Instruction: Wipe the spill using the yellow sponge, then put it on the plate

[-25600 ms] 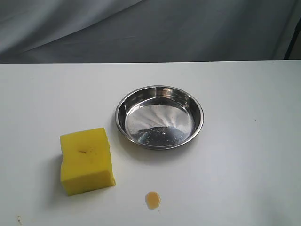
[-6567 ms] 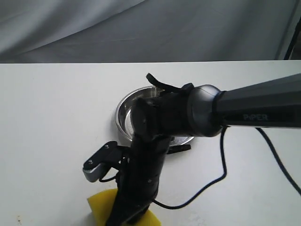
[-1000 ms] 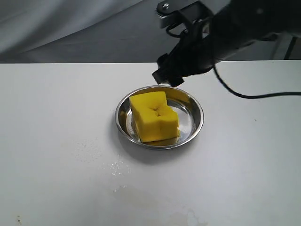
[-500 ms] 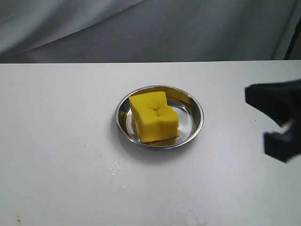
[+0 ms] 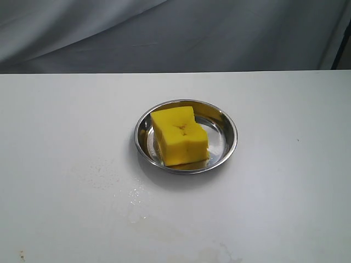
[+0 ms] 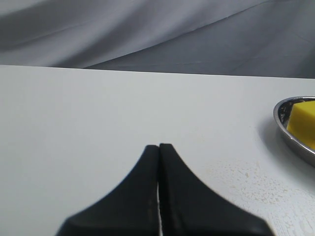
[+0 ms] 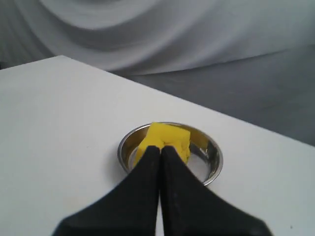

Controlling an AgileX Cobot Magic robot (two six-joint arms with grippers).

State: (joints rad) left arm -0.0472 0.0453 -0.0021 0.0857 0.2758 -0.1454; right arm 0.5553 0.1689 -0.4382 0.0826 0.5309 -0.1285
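Observation:
The yellow sponge (image 5: 179,135) lies inside the steel plate (image 5: 226,148) at the table's middle, dented on its top face. No amber drop shows; only a faint wet smear (image 5: 137,200) remains in front of the plate. Neither arm appears in the exterior view. My right gripper (image 7: 160,148) is shut and empty, held well back from the plate (image 7: 214,167) with the sponge (image 7: 170,137) just beyond its tips. My left gripper (image 6: 159,146) is shut and empty over bare table, and the plate's rim (image 6: 288,140) and sponge (image 6: 302,123) show at that view's edge.
A grey cloth backdrop (image 5: 175,33) hangs behind the table's far edge. Dried speckled residue (image 6: 246,182) marks the white tabletop near the left gripper. A tiny dark speck (image 5: 22,253) sits at the table's front left.
The right arm, off to the right of the plate a second ago, rose and has left the exterior view. The sponge stays in the plate, unmoved.

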